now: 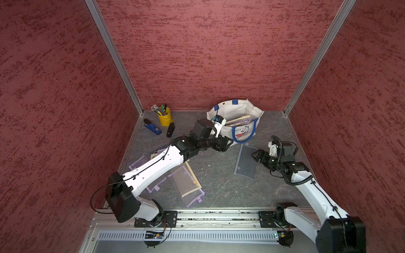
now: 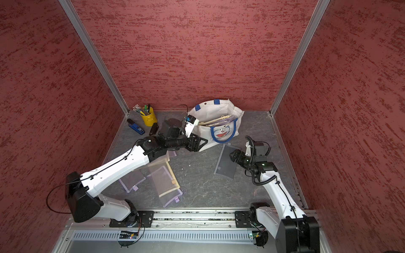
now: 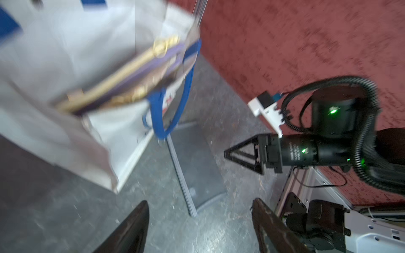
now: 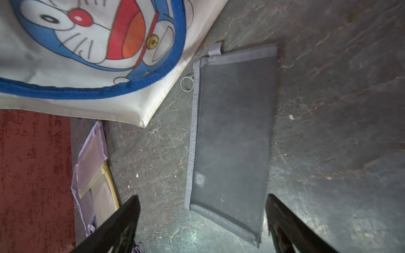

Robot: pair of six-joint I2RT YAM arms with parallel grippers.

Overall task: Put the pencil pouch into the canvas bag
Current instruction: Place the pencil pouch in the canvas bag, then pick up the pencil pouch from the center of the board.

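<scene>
Approach step: left fingers (image 3: 129, 232) empty, apart by the canvas bag (image 1: 232, 109); right fingers (image 4: 116, 227), likewise, must descend onto the centre-right pencil pouch (image 1: 246, 163).

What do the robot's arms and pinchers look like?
The left arm and right arm are white shells with black joints and black cables; the right has a ribbed hose. The left gripper and right gripper have dark pointed fingers.
</scene>
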